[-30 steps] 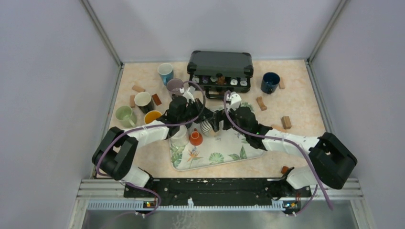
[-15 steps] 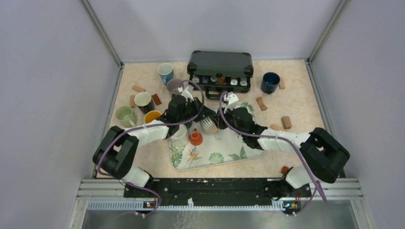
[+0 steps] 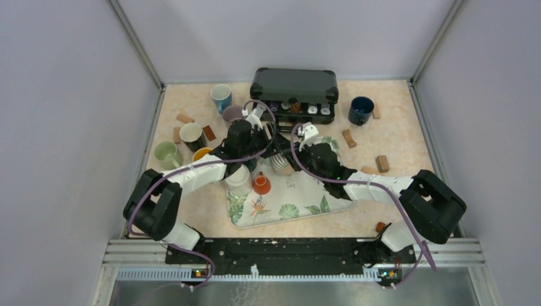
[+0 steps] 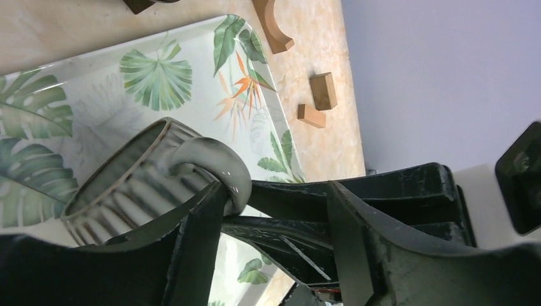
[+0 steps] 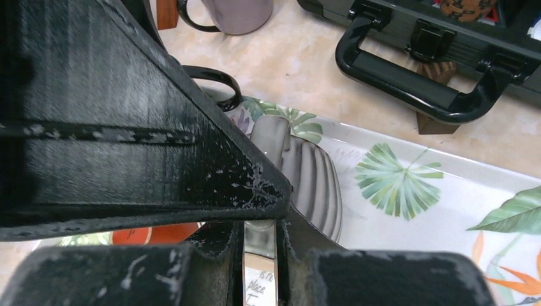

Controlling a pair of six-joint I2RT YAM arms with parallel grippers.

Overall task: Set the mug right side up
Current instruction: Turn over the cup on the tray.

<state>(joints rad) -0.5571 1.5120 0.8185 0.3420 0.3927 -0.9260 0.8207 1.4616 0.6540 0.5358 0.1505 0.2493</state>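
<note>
We are seeing the ribbed grey mug (image 3: pixel 279 164) tipped on its side over the far end of the leaf-print tray (image 3: pixel 290 211), held by the right gripper alone. The right gripper (image 5: pixel 260 245) is pinching the mug at its handle (image 4: pixel 214 159), with barely a gap between its fingers. The left gripper (image 4: pixel 271 210) is standing wide apart and gripping nothing, one finger (image 4: pixel 198 242) just beside the handle. A small orange vase (image 3: pixel 261 185) and a white cup (image 3: pixel 239 180) are crowding in close on the tray's left part. A lilac mug (image 3: pixel 231 115) and the black case (image 3: pixel 295 85) are sitting just beyond its far edge. Bare tray is showing toward the near right corner, and wooden blocks (image 3: pixel 348 138) are lying well apart to the right.
</note>
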